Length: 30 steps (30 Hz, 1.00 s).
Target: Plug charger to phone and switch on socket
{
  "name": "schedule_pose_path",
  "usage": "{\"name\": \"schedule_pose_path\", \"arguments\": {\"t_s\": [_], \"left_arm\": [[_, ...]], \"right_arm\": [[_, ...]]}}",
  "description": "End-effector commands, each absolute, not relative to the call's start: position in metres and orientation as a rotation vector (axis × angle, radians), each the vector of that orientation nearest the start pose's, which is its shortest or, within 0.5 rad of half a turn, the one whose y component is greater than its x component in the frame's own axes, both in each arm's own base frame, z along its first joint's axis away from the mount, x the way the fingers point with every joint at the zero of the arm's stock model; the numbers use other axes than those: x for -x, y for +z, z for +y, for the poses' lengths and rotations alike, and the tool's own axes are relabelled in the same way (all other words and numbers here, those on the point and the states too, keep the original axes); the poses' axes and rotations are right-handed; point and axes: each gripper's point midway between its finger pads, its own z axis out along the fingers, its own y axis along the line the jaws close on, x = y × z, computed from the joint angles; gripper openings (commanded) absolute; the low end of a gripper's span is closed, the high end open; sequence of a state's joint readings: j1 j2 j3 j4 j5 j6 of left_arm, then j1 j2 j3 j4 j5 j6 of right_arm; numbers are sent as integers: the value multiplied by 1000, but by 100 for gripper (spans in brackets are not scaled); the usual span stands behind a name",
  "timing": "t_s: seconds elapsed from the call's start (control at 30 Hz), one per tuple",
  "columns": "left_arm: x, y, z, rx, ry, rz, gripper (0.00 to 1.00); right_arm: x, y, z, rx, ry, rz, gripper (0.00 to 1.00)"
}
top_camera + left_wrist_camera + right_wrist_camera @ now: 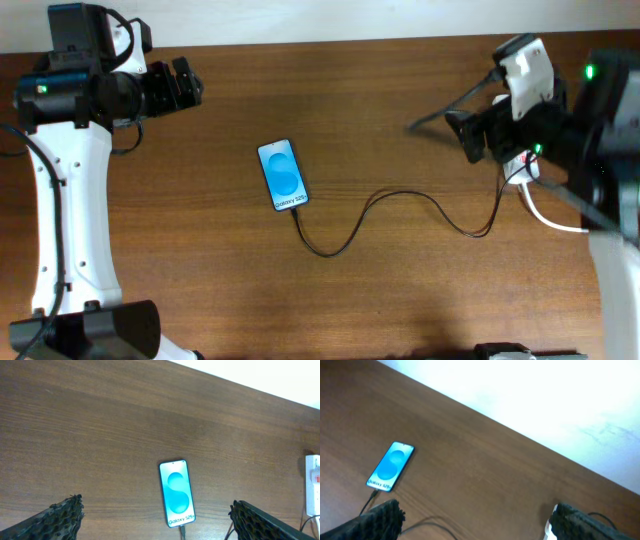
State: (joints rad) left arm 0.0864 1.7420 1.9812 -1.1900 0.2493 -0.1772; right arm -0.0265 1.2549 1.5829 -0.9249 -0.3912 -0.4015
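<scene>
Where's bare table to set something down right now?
Free: the wide stretch between phone and right end effector, beyond the charger cable; also left of the phone, toward the left end effector. Crowded: the right edge, where socket, cable and white cord bunch under the right arm.

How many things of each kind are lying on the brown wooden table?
Slim blue-screened smartphone: 1
Thin black charger cable: 1
White power strip, partly hidden: 1
Thick white cord: 1
Total: 4
</scene>
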Motion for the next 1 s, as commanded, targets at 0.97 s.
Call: {"name": "schedule_pose_path", "arguments": {"t_s": [0.97], "left_arm": [[-430, 299, -3, 227, -338, 2492, 99]], "right_arm": [[-240, 187, 50, 637, -219, 1388, 99]]}}
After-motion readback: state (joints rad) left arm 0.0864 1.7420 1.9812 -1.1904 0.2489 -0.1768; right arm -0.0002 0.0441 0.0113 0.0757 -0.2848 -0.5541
